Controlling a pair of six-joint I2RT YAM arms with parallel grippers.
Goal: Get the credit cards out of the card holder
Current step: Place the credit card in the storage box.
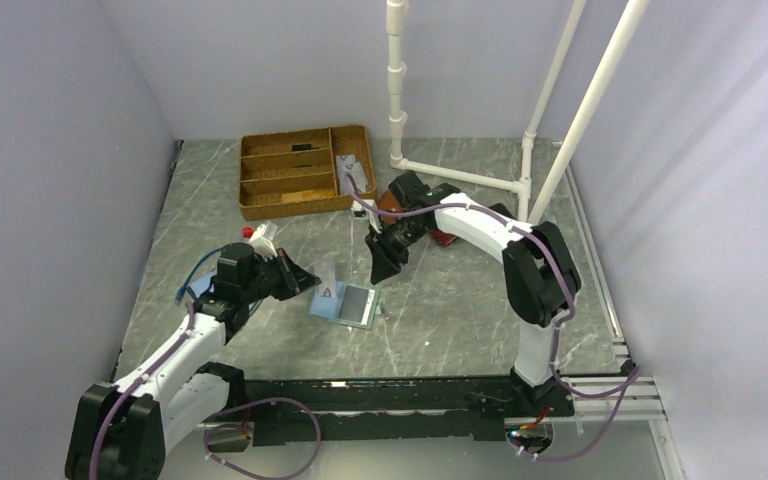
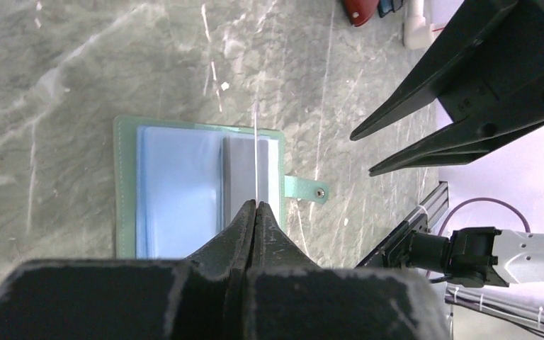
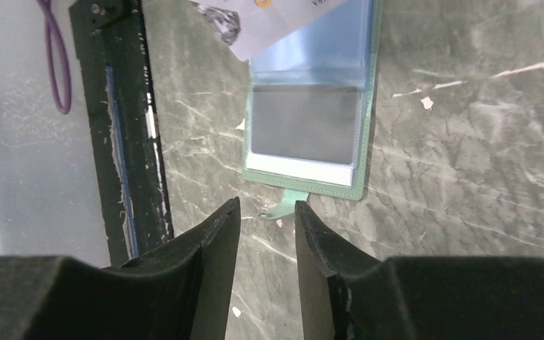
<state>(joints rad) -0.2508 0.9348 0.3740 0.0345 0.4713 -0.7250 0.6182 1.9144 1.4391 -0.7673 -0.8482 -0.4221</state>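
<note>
White card point(image 3: 269, 21), edge-on from left wrist, faces right wrist

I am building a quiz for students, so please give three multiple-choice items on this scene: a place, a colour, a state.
1. Where is the card holder? A hanging in the air; B flat on the table; C leaning on the wall.
2. What colour is its snap tab? A red; B yellow; C green.
3. How is the left gripper? A shut on a thin white card; B wide open; C shut on nothing.
Key: B, it lies open on the table; C, the tab is mint green; A, the card's edge shows between the shut jaws.
</note>
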